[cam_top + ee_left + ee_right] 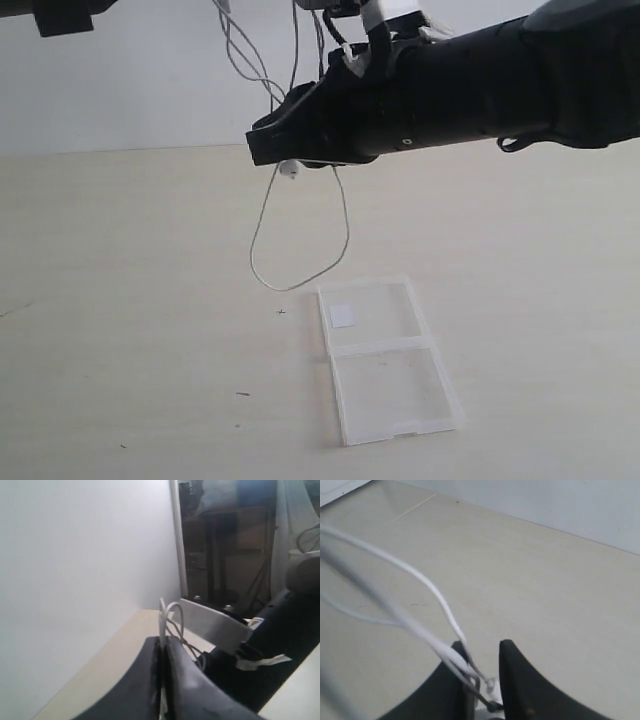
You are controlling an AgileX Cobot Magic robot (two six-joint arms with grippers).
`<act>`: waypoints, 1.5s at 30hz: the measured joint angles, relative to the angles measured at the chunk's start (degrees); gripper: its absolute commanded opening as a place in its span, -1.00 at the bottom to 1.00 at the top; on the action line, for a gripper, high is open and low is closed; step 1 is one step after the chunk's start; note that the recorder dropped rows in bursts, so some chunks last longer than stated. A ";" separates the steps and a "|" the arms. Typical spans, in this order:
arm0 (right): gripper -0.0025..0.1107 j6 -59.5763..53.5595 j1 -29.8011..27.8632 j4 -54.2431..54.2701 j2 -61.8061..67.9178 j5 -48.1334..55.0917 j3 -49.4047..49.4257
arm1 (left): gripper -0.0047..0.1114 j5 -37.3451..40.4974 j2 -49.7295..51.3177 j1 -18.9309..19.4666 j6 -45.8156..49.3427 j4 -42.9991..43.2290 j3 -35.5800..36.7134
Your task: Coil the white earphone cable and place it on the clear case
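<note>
Glossy transparent plastic clear case (pixel 390 395), smooth white earphone cable (pixel 347 232), matt pale table (pixel 130 330)

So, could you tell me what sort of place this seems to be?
Probably an indoor lab or workroom: a pale table against a plain white wall, and, in the left wrist view, what looks like dark cluttered shelving beyond it.

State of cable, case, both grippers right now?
cable: lifted, strung between both grippers, one loose loop hanging low over the table, not on the case.
case: open flat on the table, nothing on it.
left gripper: shut on the cable.
right gripper: fingers apart, cable strands between them; grip unclear.
</note>
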 measured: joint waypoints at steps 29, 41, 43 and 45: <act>-0.55 23.55 0.00 -29.75 -10.08 5.70 0.00 | -0.92 0.22 0.00 3.14 -5.58 0.00 0.00; 0.29 21.44 0.00 -22.79 -6.19 6.09 0.00 | -0.92 0.87 0.00 3.14 -5.63 0.00 -2.38; 0.29 19.70 0.00 -20.80 -5.66 5.95 0.00 | -0.92 0.92 0.00 3.14 -5.63 0.00 -2.49; 0.29 17.02 0.00 -17.72 -5.19 5.72 0.00 | -0.92 1.20 0.00 3.14 -4.75 0.00 -2.43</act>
